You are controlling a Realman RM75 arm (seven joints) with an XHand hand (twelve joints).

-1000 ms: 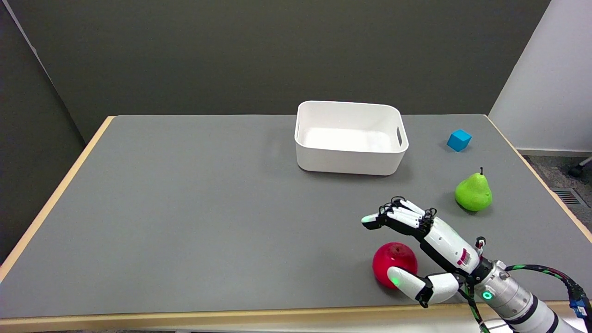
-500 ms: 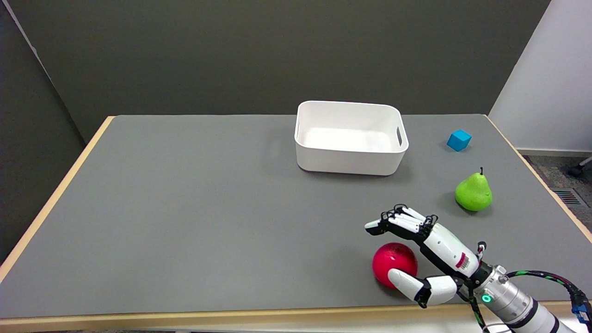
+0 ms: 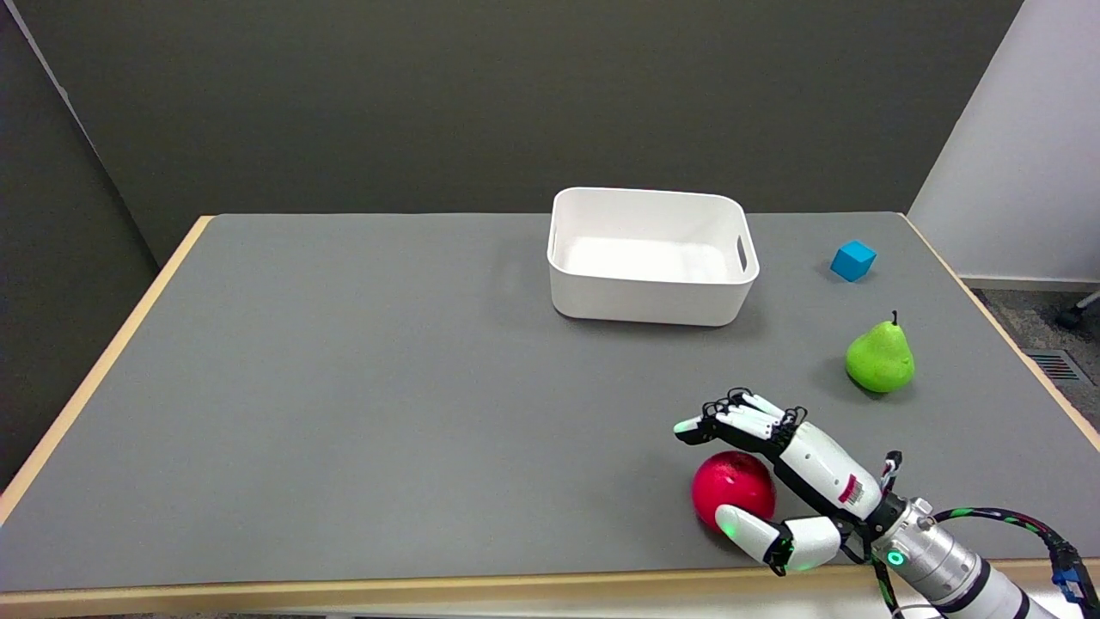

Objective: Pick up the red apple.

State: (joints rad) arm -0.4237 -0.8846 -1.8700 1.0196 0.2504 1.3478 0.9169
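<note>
Apple (image 3: 731, 487) sits on the table (image 3: 361, 413) near the front edge, at about 4 o'clock from table centre. Right hand (image 3: 795, 468) reaches in from 5 o'clock and brackets the apple: fingers (image 3: 739, 414) arch over its far side at 12 o'clock, thumb (image 3: 749, 531) lies against its near side at 6 o'clock. Hand spread, nothing lifted; thumb overlaps the apple's lower edge, but contact cannot be confirmed from this angle. Apple's right flank is visible, with a gap to the palm. Forearm is cut off by the frame's lower right corner. Bin (image 3: 653, 256) stands at 12 o'clock from the apple, well apart; pear (image 3: 879, 359) upright at 2 o'clock; cube (image 3: 852, 260) beyond the pear, near the table's far right corner.
</note>
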